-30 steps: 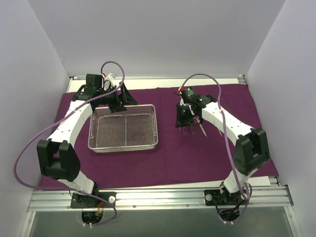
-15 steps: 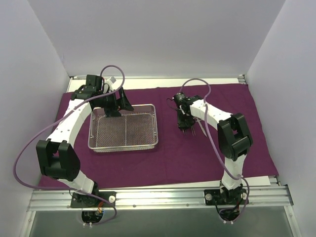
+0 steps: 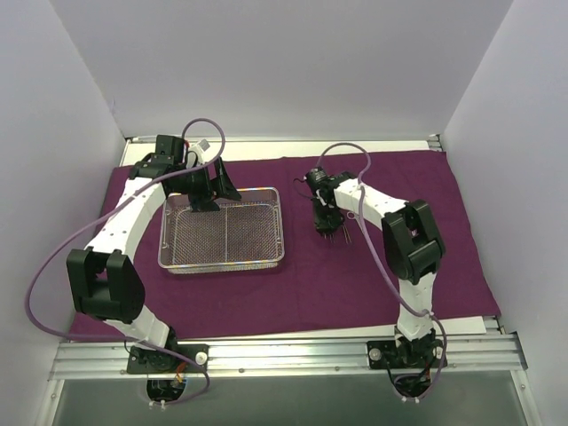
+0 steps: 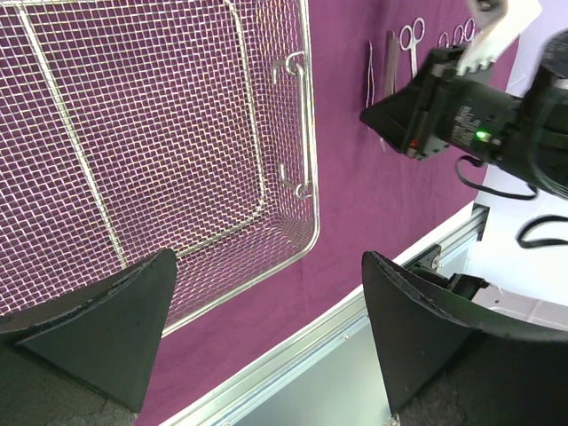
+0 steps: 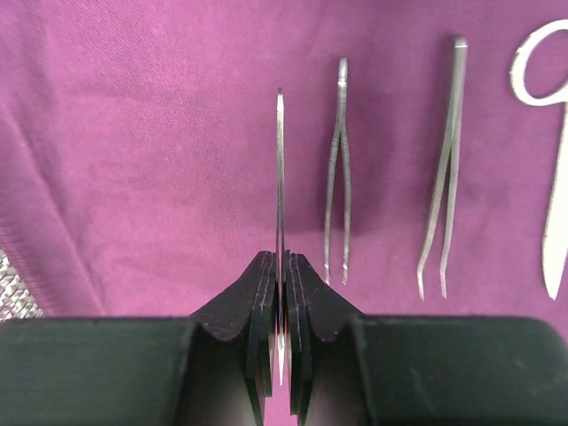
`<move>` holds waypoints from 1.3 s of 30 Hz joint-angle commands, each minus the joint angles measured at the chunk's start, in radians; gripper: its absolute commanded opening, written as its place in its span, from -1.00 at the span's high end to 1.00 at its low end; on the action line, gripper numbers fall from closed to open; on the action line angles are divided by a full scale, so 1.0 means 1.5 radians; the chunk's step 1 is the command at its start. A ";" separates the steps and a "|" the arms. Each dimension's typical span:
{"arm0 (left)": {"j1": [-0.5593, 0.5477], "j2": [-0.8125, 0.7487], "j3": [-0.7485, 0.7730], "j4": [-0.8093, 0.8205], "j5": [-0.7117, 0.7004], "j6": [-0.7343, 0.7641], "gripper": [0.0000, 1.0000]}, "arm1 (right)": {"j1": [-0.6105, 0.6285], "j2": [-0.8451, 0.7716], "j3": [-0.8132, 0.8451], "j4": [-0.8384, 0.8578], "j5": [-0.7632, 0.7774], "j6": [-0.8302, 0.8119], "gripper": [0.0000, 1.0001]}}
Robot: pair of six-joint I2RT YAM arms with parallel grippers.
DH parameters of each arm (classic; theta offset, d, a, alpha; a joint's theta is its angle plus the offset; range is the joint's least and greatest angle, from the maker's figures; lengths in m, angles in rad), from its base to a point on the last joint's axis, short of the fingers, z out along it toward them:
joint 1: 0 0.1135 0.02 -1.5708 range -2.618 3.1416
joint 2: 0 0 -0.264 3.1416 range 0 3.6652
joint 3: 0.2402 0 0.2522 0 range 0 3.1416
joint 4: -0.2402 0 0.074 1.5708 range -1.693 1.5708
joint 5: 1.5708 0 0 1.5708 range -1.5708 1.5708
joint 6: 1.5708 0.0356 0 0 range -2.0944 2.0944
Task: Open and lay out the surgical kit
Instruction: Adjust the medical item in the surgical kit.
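Note:
The dark purple cloth [image 3: 355, 284] lies spread flat over the table. On its left half stands the silver wire-mesh tray [image 3: 222, 266], which holds no instruments in the left wrist view [image 4: 177, 133]. My left gripper [image 3: 206, 191] hangs open over the tray's far edge, its jaws wide apart [image 4: 266, 328] and nothing between them. My right gripper [image 3: 327, 222] is shut on a thin steel forceps [image 5: 280, 177], seen edge-on and low over the cloth. Beside it lie a straight forceps [image 5: 336, 169], a curved-tip forceps [image 5: 444, 177] and scissors [image 5: 555, 133], in a row.
White walls close in the left, right and back sides. A metal rail [image 3: 284, 355] runs along the near edge, where both arm bases are bolted. In the left wrist view the right arm's wrist [image 4: 461, 115] sits just beyond the tray.
The right arm has folded its elbow in toward the centre and its gripper has shifted a little left, staying shut on the forceps. The left gripper has barely moved.

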 commanded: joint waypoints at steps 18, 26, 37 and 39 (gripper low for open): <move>0.014 -0.007 0.007 0.005 0.022 0.015 -0.87 | 0.023 0.059 0.026 -0.027 0.004 -0.006 0.68; 0.019 -0.007 0.002 0.003 0.027 0.017 -0.87 | 0.025 0.069 0.023 -0.029 0.005 -0.006 0.65; 0.022 -0.009 -0.002 0.005 0.033 0.018 -0.87 | 0.026 0.075 0.022 -0.038 0.003 -0.006 0.53; 0.024 -0.011 -0.005 0.005 0.034 0.018 -0.87 | 0.026 0.077 0.023 -0.040 0.003 -0.006 0.53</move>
